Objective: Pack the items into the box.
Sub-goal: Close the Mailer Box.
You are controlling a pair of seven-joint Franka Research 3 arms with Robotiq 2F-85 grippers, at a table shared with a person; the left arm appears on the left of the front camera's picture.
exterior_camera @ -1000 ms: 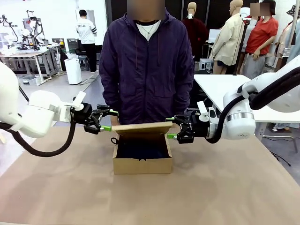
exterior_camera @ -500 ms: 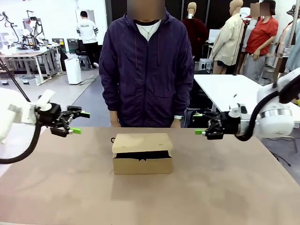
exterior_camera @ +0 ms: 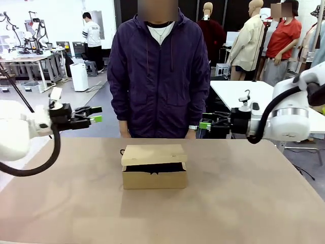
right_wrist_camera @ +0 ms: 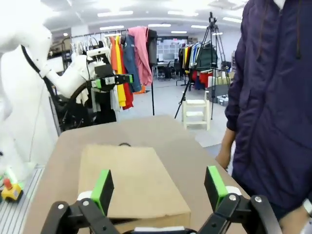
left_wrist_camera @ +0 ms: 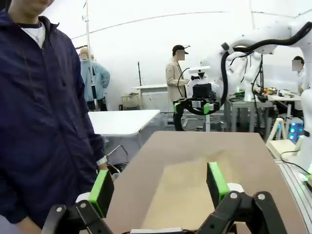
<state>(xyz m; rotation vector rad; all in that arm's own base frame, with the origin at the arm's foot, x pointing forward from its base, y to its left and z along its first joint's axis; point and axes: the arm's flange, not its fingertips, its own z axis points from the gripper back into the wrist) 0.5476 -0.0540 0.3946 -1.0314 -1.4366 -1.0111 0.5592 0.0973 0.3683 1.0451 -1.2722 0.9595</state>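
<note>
Above the desk's left edge, the left gripper [exterior_camera: 96,114] hangs released and empty. At mid-desk sits the box [exterior_camera: 154,166], plain matte cardboard, lid flap lowered over dark contents. Above and to the right of the box, the right gripper [exterior_camera: 204,125] hangs spread, empty. Pressing the flap evenly would likely seat it flush.

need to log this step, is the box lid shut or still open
Nearly shut: the lid lies flat over the cardboard box, leaving only a thin dark gap along its front edge.
</note>
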